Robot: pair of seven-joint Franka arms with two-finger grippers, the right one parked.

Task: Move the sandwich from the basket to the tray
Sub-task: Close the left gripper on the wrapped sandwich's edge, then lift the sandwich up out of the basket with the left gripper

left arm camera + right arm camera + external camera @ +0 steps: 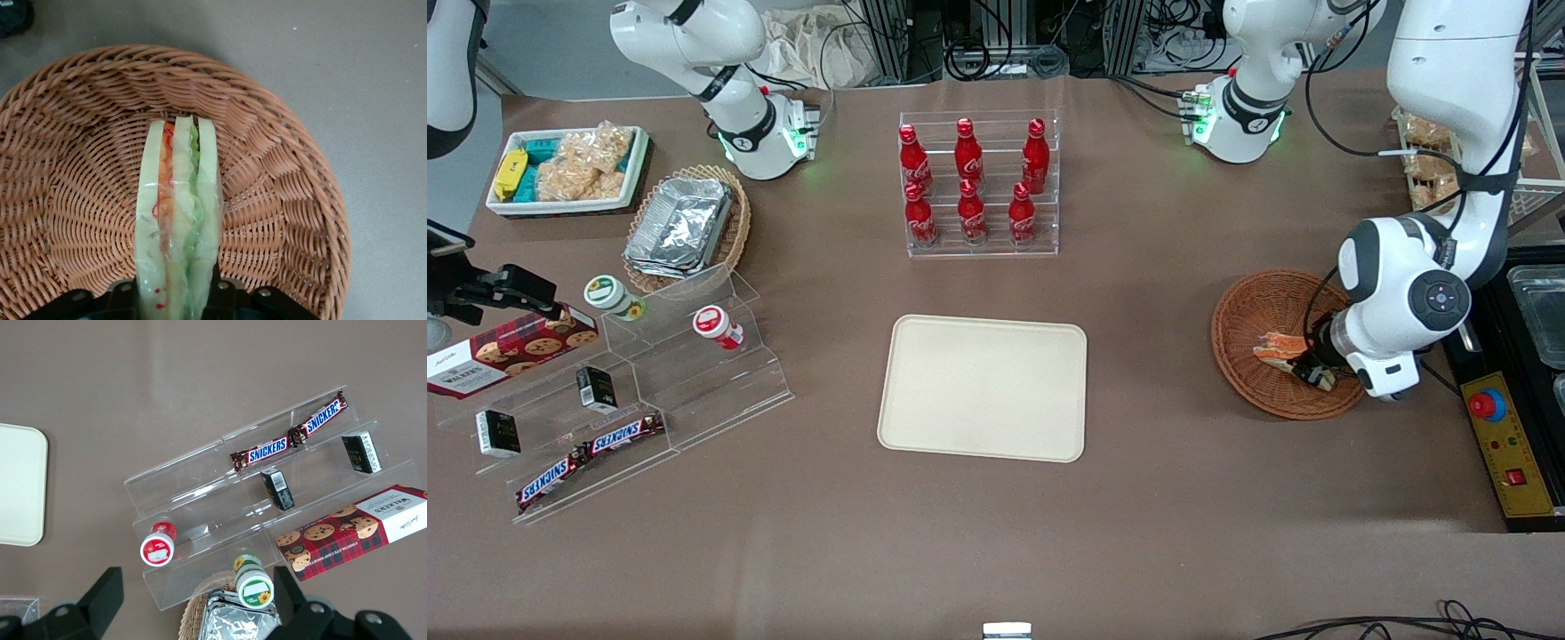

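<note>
The sandwich (1278, 347), a wedge of pale bread with orange and green layers, stands on edge inside the round reddish-brown wicker basket (1258, 302) at the working arm's end of the table. My gripper (1316, 372) reaches down into the basket and is shut on the sandwich. In the left wrist view the sandwich (179, 213) runs out from between the black fingers (225, 295) over the basket's woven floor (80, 180), and the gripper (177, 300) pinches its wide end. The cream rectangular tray (983, 388) lies bare at the table's middle, well apart from the basket.
A clear rack of red cola bottles (978, 182) stands farther from the camera than the tray. A yellow box with a red stop button (1501, 440) lies beside the basket. Toward the parked arm's end sit an acrylic step shelf (649, 391) with snacks and a tan basket of foil trays (685, 227).
</note>
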